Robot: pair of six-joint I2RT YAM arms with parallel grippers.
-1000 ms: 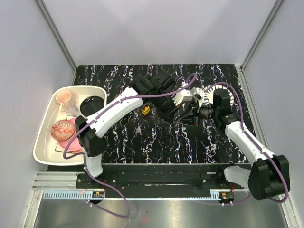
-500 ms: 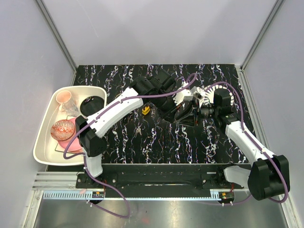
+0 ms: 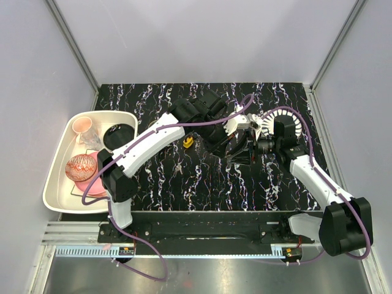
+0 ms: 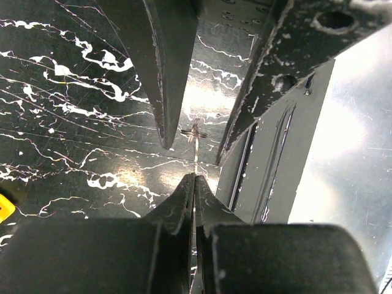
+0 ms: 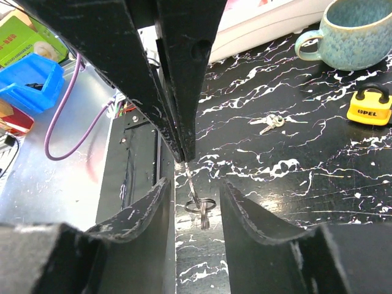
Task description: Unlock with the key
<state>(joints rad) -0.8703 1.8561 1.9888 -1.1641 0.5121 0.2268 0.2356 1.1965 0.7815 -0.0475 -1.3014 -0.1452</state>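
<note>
Key (image 4: 195,153): one, on ring, clamped in left gripper (image 4: 193,180) near table centre, between parted fingers of right gripper (image 5: 192,187). Padlock (image 5: 369,105): one, yellow. Loose key bunch (image 5: 269,121): one. Mugs (image 5: 346,30): two.

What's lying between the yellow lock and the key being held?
A bunch of keys, between the held key and yellow padlock, in right wrist view.

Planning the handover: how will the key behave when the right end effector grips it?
The key looks thin metal: probably stiff and light, but slippery, apt to pivot in a pinch. Its ring hangs loose, so it will likely swing. The left end effector pinches only one end, so a nudge may twist it.
</note>
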